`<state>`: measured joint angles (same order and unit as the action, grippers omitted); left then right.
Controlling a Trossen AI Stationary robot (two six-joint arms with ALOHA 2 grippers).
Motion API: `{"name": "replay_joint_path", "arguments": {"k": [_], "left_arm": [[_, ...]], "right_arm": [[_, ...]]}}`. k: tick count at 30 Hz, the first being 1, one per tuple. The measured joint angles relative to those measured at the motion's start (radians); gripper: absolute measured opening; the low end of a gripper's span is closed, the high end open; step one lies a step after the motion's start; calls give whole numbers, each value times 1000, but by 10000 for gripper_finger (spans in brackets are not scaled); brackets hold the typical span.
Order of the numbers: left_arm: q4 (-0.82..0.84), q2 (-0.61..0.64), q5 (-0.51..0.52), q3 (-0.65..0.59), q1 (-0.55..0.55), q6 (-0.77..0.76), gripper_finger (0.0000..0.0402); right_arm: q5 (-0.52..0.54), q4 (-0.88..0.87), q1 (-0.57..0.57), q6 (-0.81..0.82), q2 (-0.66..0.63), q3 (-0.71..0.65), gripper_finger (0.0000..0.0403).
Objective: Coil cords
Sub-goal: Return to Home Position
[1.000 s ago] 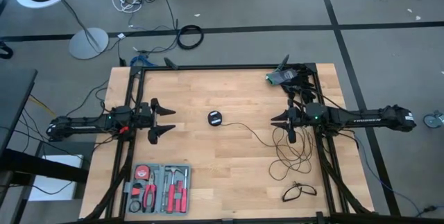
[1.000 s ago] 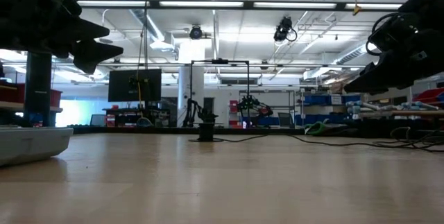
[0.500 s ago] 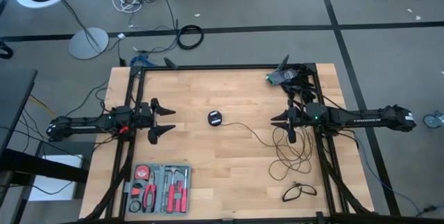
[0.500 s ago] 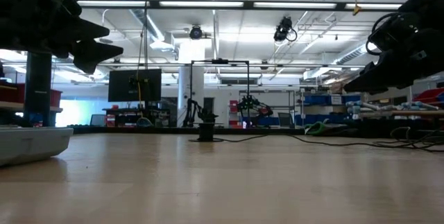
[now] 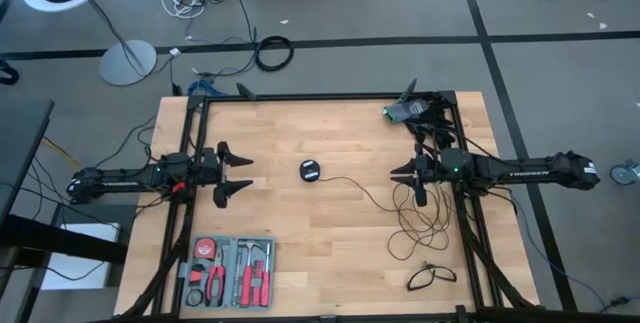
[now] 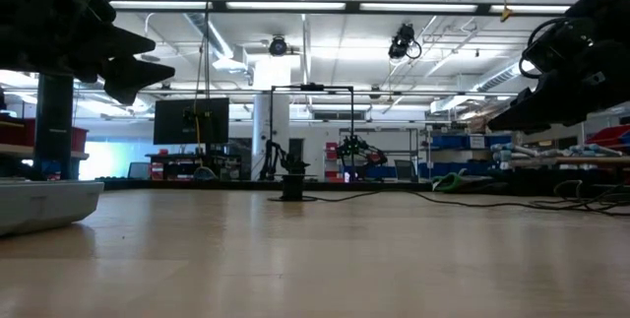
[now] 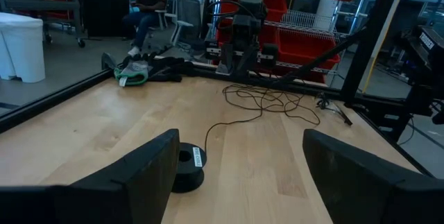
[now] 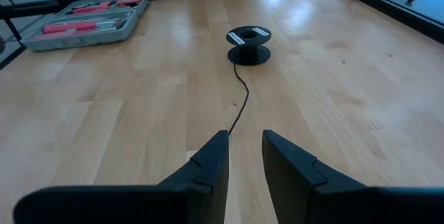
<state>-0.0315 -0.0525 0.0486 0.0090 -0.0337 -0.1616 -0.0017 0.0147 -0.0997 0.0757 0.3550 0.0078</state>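
Note:
The long black cord's round disc rests flat on the wooden table's middle; it also shows in the left wrist view and the right wrist view. The cord runs from it toward the right and lies in slack loops under my right arm. The short cord lies in a small loop at the near right. My left gripper hovers left of the disc, wide open and empty. My right gripper hovers right of the disc above the cord, its fingers a narrow gap apart and empty.
A grey tool case with red-handled tools lies at the near left. A grey and green cloth bundle lies at the far right corner. A thick black cable ring lies on the floor beyond the table. Bare wood surrounds the disc.

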Motion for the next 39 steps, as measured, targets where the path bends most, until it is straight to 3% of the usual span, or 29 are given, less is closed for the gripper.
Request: {"name": "replay_joint_path", "arguments": {"k": [39], "left_arm": [[-54, 0, 0, 0, 0, -79, 310]], "right_arm": [[0, 0, 0, 0, 0, 0, 89]]}}
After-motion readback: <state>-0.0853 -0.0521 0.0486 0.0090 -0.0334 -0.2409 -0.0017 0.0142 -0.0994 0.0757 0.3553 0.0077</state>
